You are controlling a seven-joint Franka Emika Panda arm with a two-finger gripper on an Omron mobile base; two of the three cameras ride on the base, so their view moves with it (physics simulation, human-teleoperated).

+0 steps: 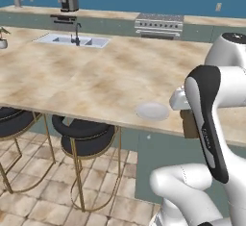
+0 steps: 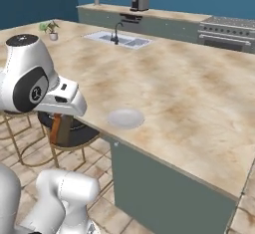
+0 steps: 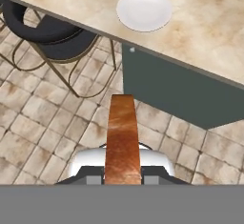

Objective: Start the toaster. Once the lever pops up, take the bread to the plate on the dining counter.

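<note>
My gripper point(image 3: 123, 178) is shut on the bread point(image 3: 123, 139), an orange-brown slice held edge-on and hanging below the hand. The slice shows as bread point(image 1: 189, 124) just off the near edge of the dining counter point(image 1: 86, 76), below its top, and as bread point(image 2: 62, 130) over the floor. The plate point(image 1: 152, 110) is white, round and bare, and lies close to that near edge, beyond my hand. In the hand view the plate point(image 3: 144, 9) lies beyond the slice on the dining counter point(image 3: 209, 23). The plate point(image 2: 125, 118) sits to the right of the hand. The toaster is out of view.
Black stools point(image 1: 84, 134) with gold legs stand under the counter's near edge, one stool point(image 3: 52, 32) close to the hand. A sink point(image 1: 72, 40) is set in the far side. A stove point(image 1: 159, 24) and a dark appliance point(image 1: 68, 1) line the back wall.
</note>
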